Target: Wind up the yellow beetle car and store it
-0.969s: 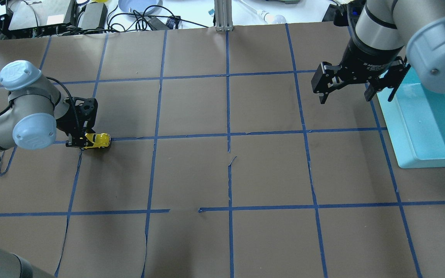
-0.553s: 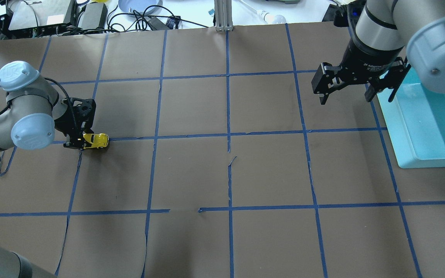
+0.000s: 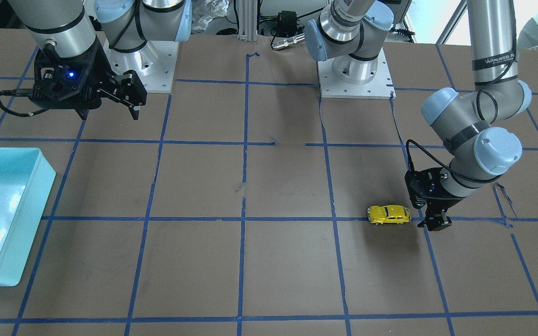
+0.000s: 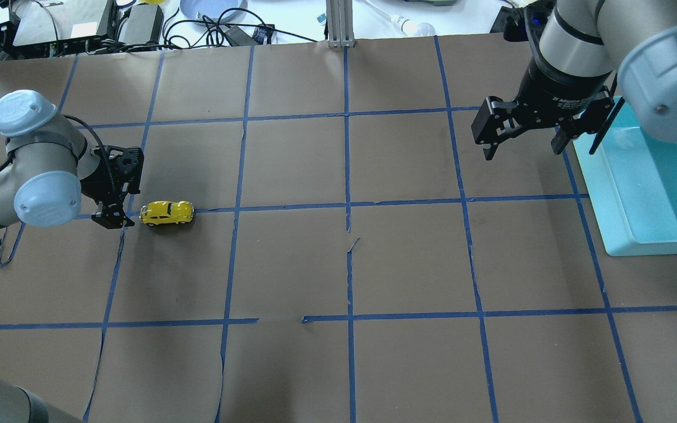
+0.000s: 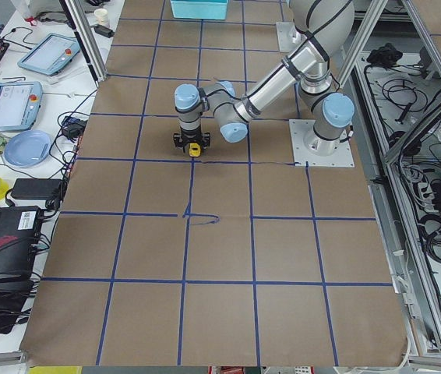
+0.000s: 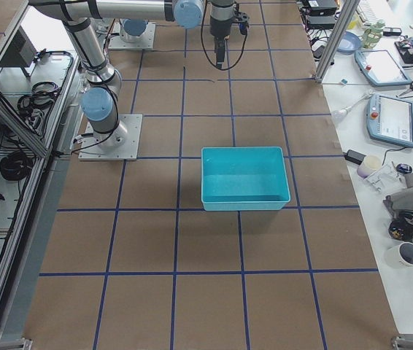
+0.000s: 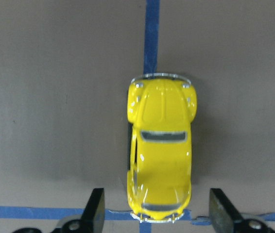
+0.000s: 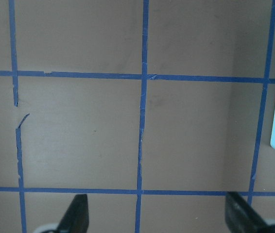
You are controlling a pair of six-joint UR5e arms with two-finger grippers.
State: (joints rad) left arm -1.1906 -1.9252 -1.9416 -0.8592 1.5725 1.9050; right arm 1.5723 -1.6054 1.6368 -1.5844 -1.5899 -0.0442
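The yellow beetle car (image 4: 167, 212) stands free on its wheels on a blue tape line at the table's left, and also shows in the front-facing view (image 3: 389, 214). My left gripper (image 4: 113, 221) is open and empty, low over the table just left of the car, a small gap apart. In the left wrist view the car (image 7: 161, 150) points away, its rear between my spread fingertips (image 7: 94, 208) without touching them. My right gripper (image 4: 541, 150) is open and empty, held high at the far right next to the bin.
A light blue bin (image 4: 600, 176) sits at the table's right edge, also in the front-facing view (image 3: 45, 186). Brown paper with a blue tape grid covers the table. Cables and devices lie beyond the far edge.
My left gripper has opened and let go of the car. The car has rolled a short way right along the tape line, away from the gripper. The right arm has hardly moved.
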